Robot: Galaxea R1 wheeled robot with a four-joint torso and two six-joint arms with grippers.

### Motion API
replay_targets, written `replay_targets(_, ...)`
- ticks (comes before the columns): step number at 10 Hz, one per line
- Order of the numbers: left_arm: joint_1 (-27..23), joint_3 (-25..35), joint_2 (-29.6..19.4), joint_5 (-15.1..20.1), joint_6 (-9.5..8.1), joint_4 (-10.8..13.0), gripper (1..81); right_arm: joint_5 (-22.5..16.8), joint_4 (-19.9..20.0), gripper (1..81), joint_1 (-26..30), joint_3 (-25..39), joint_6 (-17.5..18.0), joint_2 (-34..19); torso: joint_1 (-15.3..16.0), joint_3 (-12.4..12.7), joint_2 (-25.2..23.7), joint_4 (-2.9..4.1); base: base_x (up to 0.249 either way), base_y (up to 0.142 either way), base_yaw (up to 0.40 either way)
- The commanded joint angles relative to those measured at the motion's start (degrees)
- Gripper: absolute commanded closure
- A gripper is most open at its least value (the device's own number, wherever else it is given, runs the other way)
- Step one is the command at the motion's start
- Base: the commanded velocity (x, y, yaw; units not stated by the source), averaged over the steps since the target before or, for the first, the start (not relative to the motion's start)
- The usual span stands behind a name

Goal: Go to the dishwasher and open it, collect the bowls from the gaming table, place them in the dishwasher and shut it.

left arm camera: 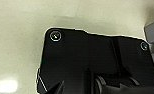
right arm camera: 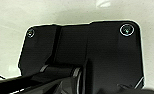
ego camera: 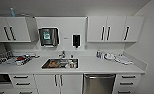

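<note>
Dishwasher [ego camera: 99, 83] front shut, unobstructed btwn cabinet doors [ego camera: 58, 84] & drawers [ego camera: 128, 83]; countertop [ego camera: 93, 65] overhangs above.

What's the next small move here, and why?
Probably edge forward and slightly right to square up on the dishwasher. Its steel-grey door is shut, it sits under the counter right of the sink, and the head view does not yet show an arm reaching toward it.

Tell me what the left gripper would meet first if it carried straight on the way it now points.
Probably the pale glossy floor: the left wrist view looks down on it past the robot's own dark plate, with nothing seen between. The depth is unclear, and the gripper itself cannot be made out.
</note>
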Motion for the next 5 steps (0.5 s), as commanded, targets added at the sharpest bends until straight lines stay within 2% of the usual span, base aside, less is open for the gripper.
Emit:
replay_targets(1, -4.2, 0.0, -0.1, 1.9, 0.51, 0.2, 1.0, -2.0, 0.5, 1.0, 4.2, 0.3, 0.2, 0.1, 0.0, 0.0, 0.0, 0.0, 0.149, 0.0, 0.0)
replay_targets(5, -4.2, 0.0, -0.1, 1.9, 0.51, 0.3, 1.0, -2.0, 0.5, 1.0, 4.1, 0.3, 0.2, 0.1, 0.0, 0.0, 0.0, 0.0, 0.149, 0.0, 0.0)
